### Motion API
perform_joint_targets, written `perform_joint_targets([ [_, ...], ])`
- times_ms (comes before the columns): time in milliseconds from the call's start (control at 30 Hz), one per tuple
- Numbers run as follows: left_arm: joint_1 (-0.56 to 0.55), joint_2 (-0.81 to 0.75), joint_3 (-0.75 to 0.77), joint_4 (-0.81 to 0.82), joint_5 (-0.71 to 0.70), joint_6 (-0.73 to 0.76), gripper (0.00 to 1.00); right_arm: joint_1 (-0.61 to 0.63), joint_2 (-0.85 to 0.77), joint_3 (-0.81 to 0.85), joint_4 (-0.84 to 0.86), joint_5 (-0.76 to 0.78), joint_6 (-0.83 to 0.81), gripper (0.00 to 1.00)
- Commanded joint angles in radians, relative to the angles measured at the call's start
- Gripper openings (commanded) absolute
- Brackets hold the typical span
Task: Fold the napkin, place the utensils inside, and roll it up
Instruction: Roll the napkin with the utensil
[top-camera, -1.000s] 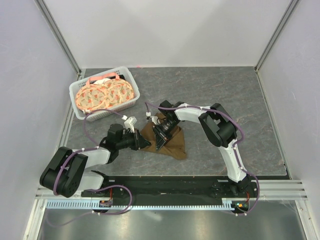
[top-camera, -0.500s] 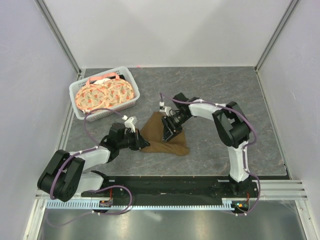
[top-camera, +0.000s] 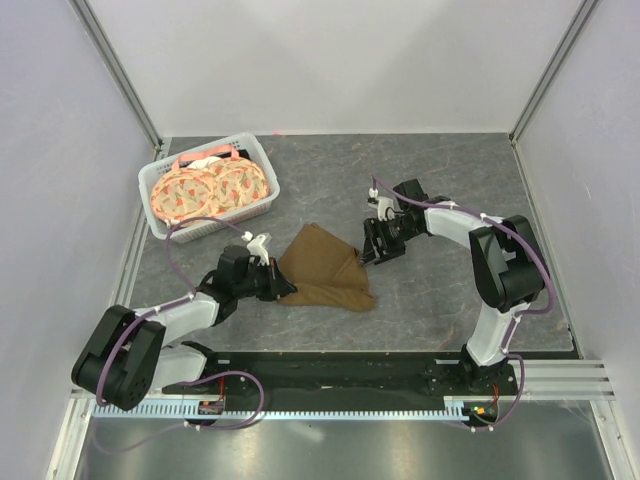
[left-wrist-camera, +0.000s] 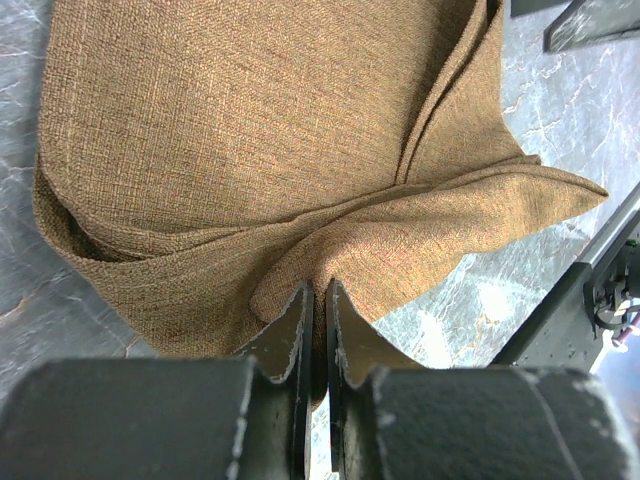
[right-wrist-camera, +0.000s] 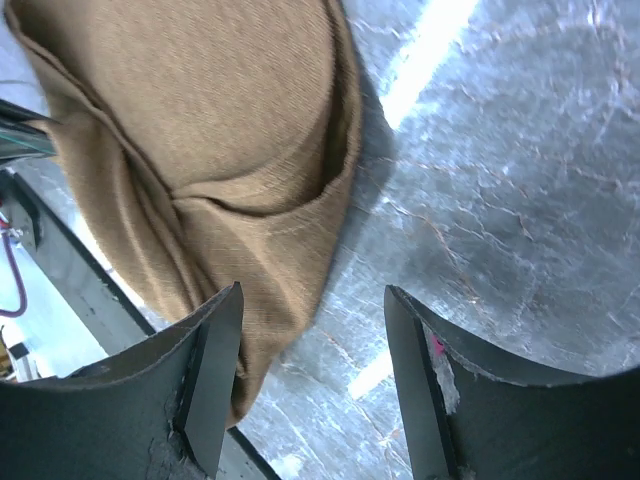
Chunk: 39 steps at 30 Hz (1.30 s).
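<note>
I count one napkin (top-camera: 325, 272), folded on the table (top-camera: 450, 180), and two plates (top-camera: 186, 196) in the basket (top-camera: 150, 180). My right gripper (top-camera: 374, 250), on the cloth half a second ago, now sits off its right edge, fingers apart. The left wrist view shows my left gripper (left-wrist-camera: 312, 296) pinching the napkin's fold.

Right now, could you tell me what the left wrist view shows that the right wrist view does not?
Only the left wrist view shows up close the left end effector shut on a folded edge of the napkin. Only the right wrist view shows the right end effector open and holding nothing, with the cloth's edge and bare table between its jaws. Both show the brown napkin lying creased on the grey table.
</note>
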Motion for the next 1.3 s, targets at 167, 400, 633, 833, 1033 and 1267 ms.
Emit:
perform_joint_targets([
  [167, 0.002, -0.011, 0.031, -0.041, -0.039, -0.006, 0.02, 0.001, 0.028, -0.088, 0.209, -0.057, 0.076, 0.62],
  [400, 0.002, -0.017, 0.037, -0.046, -0.045, -0.015, 0.02, 0.013, 0.054, -0.120, 0.314, -0.086, 0.146, 0.53],
  [633, 0.002, -0.024, 0.042, -0.052, -0.052, -0.025, 0.02, 0.040, 0.092, -0.145, 0.390, -0.105, 0.234, 0.20],
  [833, 0.005, -0.058, 0.047, -0.119, -0.114, -0.050, 0.02, 0.027, 0.080, -0.169, 0.385, 0.001, 0.298, 0.00],
  [1033, 0.022, -0.103, 0.053, -0.170, -0.167, -0.078, 0.02, 0.006, 0.048, -0.217, 0.367, 0.076, 0.309, 0.00],
  [1267, 0.042, -0.104, 0.065, -0.211, -0.181, -0.090, 0.02, 0.003, 0.026, -0.228, 0.330, 0.113, 0.298, 0.00],
])
